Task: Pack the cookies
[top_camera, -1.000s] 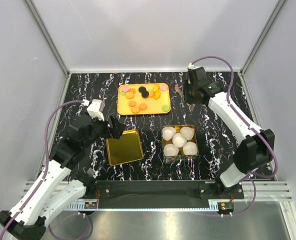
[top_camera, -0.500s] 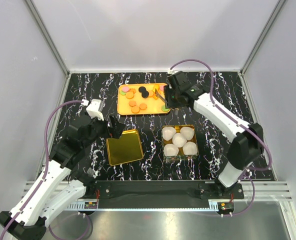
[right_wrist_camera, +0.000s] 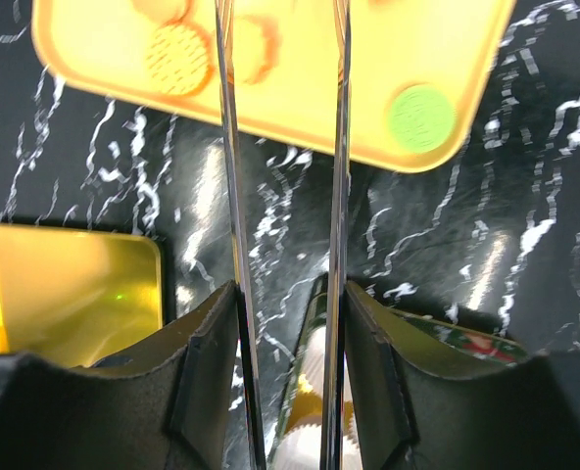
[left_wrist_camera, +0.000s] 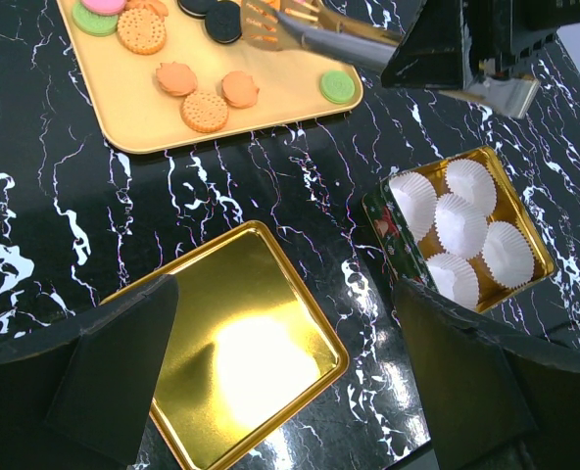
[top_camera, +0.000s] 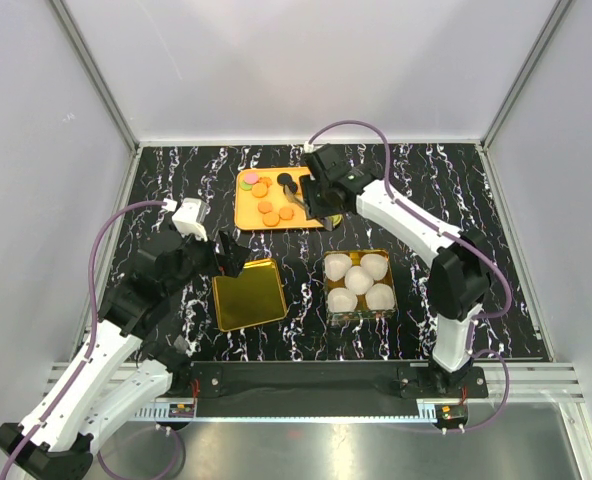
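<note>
The cookies (top_camera: pixel 260 190) lie on an orange tray (top_camera: pixel 244 208) at the back: mostly orange discs, two black, some green and pink. The left wrist view shows the cookies (left_wrist_camera: pixel 204 110) on the tray (left_wrist_camera: pixel 123 98). My right gripper (top_camera: pixel 321 195) hovers over the tray's right part, shut on metal tongs (left_wrist_camera: pixel 310 34). In the right wrist view the tongs (right_wrist_camera: pixel 229 147) run as two blades, apart, between my fingers (right_wrist_camera: pixel 288 333), towards an orange cookie (right_wrist_camera: pixel 177 59) and a green one (right_wrist_camera: pixel 421 117). Open and empty, my left gripper (left_wrist_camera: pixel 290 372) hangs above a gold lid (left_wrist_camera: pixel 236 352).
A gold tin (top_camera: pixel 359 285) lined with several white paper cups (left_wrist_camera: pixel 457 230) stands right of centre, in front of the tray. The gold lid (top_camera: pixel 248 293) lies left of it, under my left gripper (top_camera: pixel 226 255). Grey walls enclose the black marbled table.
My right arm has swung left from the back right of the table to over the tray, carrying the tongs. The left arm has not moved.
</note>
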Motion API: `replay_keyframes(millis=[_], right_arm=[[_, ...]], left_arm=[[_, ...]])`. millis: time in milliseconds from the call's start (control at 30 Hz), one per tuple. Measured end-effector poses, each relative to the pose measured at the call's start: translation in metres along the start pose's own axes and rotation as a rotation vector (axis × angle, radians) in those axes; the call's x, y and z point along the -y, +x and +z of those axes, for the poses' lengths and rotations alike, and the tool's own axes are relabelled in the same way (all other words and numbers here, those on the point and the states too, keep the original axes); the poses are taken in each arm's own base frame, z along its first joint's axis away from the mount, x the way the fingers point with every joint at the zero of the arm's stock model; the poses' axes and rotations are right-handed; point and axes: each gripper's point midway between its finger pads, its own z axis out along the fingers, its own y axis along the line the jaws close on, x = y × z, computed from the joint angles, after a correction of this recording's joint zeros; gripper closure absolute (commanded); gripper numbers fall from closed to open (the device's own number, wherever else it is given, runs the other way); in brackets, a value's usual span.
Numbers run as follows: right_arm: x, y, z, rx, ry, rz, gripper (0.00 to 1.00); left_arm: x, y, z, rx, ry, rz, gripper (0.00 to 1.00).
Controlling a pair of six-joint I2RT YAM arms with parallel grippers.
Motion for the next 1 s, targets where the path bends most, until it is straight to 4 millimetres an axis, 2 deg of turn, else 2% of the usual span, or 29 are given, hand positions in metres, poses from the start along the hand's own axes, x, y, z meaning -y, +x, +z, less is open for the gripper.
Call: replay_keyframes(millis=[200, 333, 800, 1000], right_arm=[[-0.026, 0.011, -0.004, -0.012, -0.035, -0.033, 0.48], [-0.034, 0.016, -0.003, -0.021, -0.043, -0.042, 0.48], [-0.032, 0.034, 0.021, -0.083, -0.016, -0.054, 0.47], [-0.031, 0.036, 0.023, -0.089, -0.013, -0.055, 0.48]], left_arm=[[0.000, 0.000, 0.000, 0.000, -0.001, -0.001, 0.01], [0.000, 0.000, 0.000, 0.000, -0.001, -0.001, 0.01], [0.000, 0.000, 0.000, 0.000, -0.001, -0.001, 0.01], [0.000, 0.000, 0.000, 0.001, -0.002, -0.001, 0.01]])
